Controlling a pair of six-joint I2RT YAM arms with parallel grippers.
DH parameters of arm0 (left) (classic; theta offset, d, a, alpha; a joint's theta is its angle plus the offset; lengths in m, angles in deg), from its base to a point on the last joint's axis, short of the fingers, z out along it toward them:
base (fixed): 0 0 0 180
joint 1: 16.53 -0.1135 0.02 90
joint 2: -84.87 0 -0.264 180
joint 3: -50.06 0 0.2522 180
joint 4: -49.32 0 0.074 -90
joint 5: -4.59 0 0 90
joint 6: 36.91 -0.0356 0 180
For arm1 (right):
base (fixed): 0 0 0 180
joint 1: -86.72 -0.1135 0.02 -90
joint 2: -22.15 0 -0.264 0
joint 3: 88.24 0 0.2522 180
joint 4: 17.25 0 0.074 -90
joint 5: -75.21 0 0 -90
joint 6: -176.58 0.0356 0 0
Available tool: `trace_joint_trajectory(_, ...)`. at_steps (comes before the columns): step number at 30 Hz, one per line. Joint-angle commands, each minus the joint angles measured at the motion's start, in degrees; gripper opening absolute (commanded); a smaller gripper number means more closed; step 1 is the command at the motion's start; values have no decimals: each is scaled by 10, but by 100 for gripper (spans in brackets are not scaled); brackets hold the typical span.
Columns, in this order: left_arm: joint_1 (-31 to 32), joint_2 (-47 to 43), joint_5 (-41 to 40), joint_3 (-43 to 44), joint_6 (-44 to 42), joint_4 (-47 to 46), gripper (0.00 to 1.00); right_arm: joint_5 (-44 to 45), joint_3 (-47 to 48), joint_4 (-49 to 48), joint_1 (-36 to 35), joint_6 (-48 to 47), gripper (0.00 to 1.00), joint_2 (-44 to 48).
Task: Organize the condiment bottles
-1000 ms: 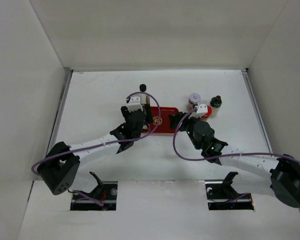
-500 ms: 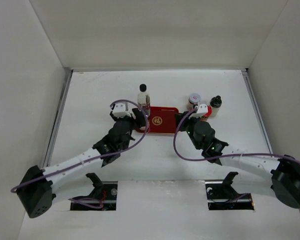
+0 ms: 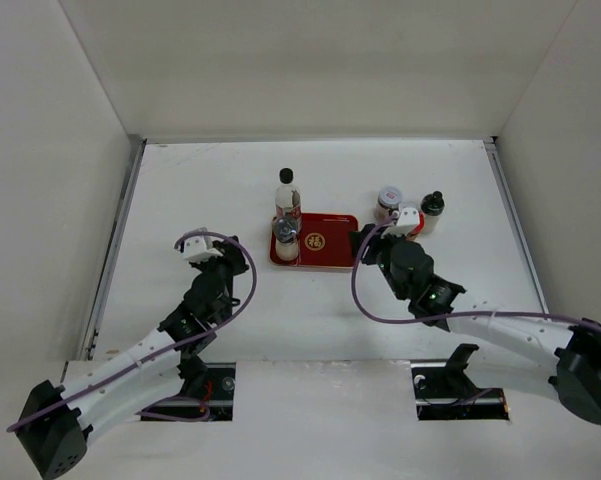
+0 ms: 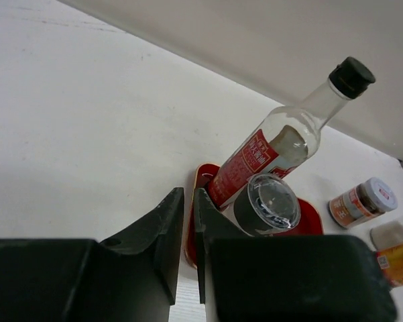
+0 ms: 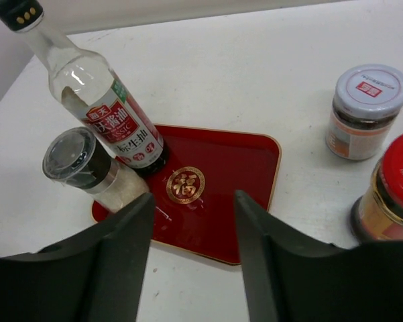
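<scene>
The red tray (image 5: 235,168) sits mid-table, a little nearer the table's (image 3: 200,180) far edge than its near one. Two of the condiments stand on the tray's left side: the tall clear bottle (image 5: 100,94) with a black cap is upright in the far-left corner, and the clear-lidded shaker (image 5: 80,157) is just beside it toward the near-left corner. The rest of the tray is bare red with a gold emblem. Off the tray's right edge, on the table, stand a white-lidded jar (image 5: 367,111), a red-lidded jar (image 5: 392,194) nearer the arms, and a small dark-capped bottle (image 3: 433,208) closest to the right edge. The left gripper (image 4: 188,201) hangs over bare table well left of the tray, fingers drawn together with only a sliver between them – nothing in it. The right gripper (image 5: 192,200) hovers by the tray's right edge, fingers spread wide and empty.
</scene>
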Motion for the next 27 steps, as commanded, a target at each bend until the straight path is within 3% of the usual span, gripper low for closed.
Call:
trace_joint_trajectory(1,-13,2,-9,-16,20,-44,10,39,49,71,17,5,59,46)
trace_joint_trajectory(8,-17,51,-5,-62,31,-167,25,161,127,306,73,33,99,77)
trace_joint_trajectory(12,-3,60,-2,-76,34,-202,37,133,165,380,128,39,100,36)
trace_joint_trajectory(18,-4,26,0,-101,38,-208,52,56,178,391,195,49,100,-15)
trace_joint_trajectory(27,-7,87,-2,-101,44,-244,56,-6,203,367,209,28,100,-100)
